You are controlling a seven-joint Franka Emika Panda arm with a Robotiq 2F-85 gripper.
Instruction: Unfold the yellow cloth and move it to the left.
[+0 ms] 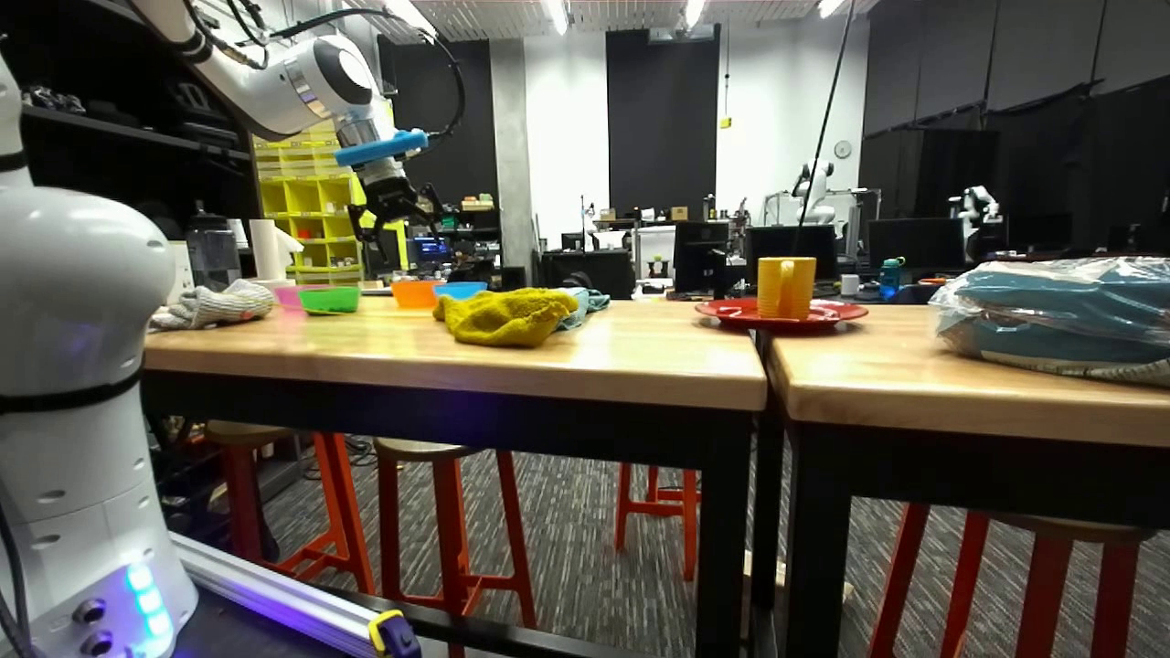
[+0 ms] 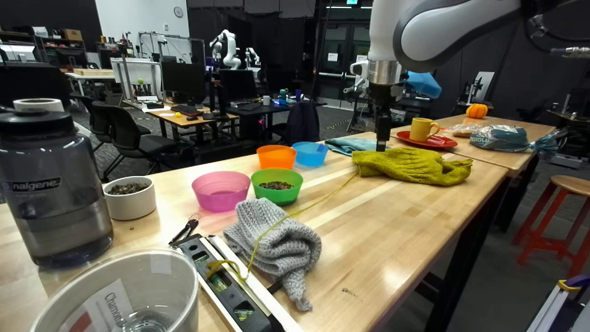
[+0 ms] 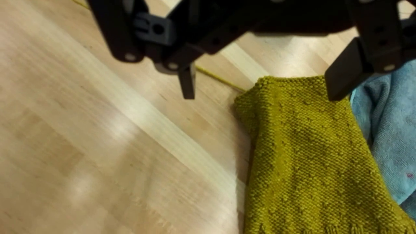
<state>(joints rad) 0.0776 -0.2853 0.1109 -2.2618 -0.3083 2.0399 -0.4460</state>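
Overhead, hand spread wide apart; teal cloth beside yellow cloth, string crossing grey cloth.

Bottle: "nalgene" across its side, pale lowercase; finer line beneath too small to read.
Cup: just beside the bottle, nearer the camera. White label there shows "Chamo" running down it, rest unclear. Can't tell if the label sits inside or outside the cup wall.
Bag: well apart from the bottle, far beyond it. Printed capitals, maybe ending "ROLA", not certain.
Clock: high up beyond the bottle; dial numerals too small.
Door sheets: well beyond the bottle; writing too small.
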